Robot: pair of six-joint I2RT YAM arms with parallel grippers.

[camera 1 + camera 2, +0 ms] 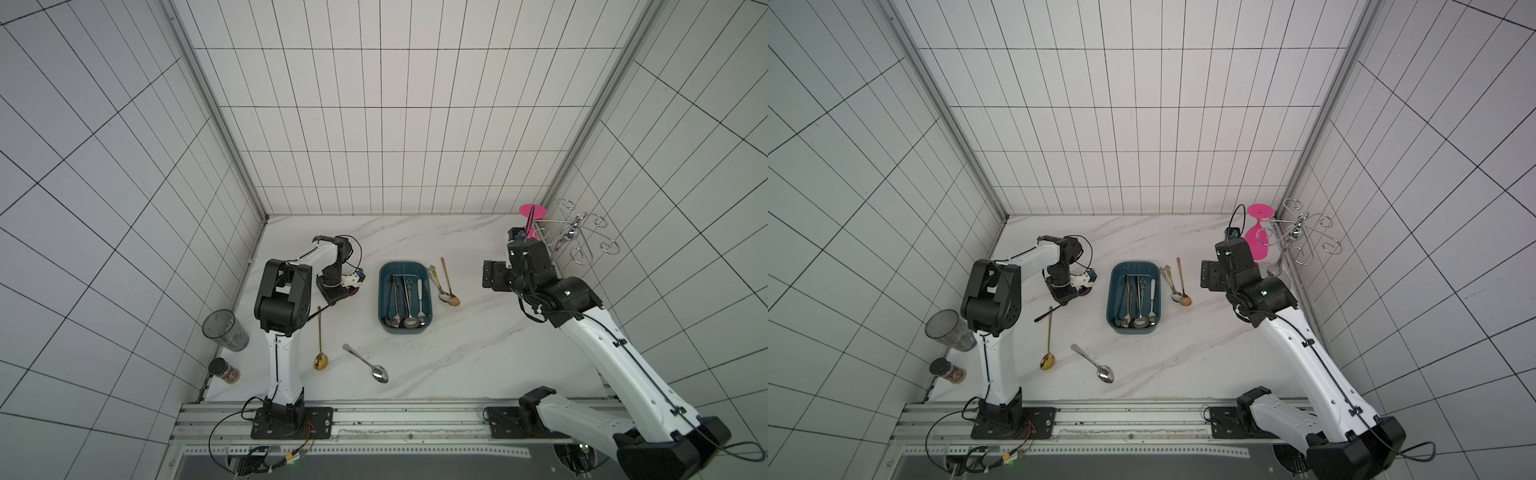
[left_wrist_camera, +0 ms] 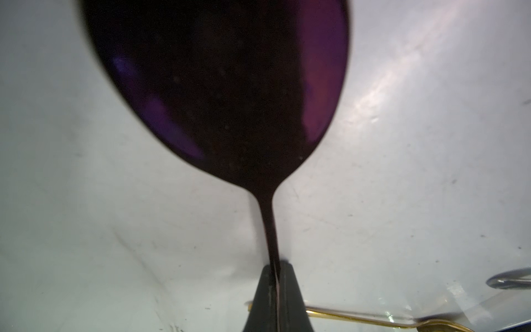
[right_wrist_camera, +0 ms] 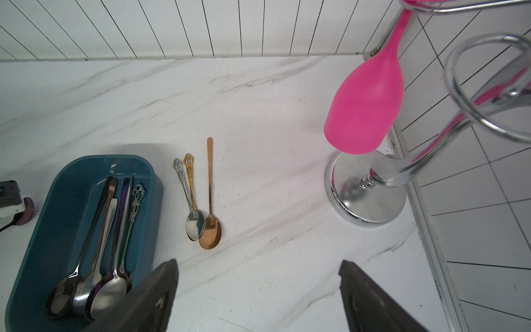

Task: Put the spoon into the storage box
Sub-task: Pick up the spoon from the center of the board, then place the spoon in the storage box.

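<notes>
Left gripper point(image 2: 277, 267) is pinched tight on the thin neck of the dark purple metal spoon point(image 2: 224, 86), down close to the white marble tabletop point(image 1: 478, 353), near the dark teal plastic storage box point(image 1: 382, 299) on the left arm's side. Several spoons lie inside the box. Right gripper point(image 3: 257, 263) hangs above the tabletop beside the box, fingers spread wide, holding nothing.

Bare marble point(image 1: 370, 320) separates left claw point(image 2: 276, 268), gripping purple spoon point(image 2: 224, 100), from storage box point(image 1: 382, 299); three spoons point(image 1: 444, 296) lie beyond.
</notes>
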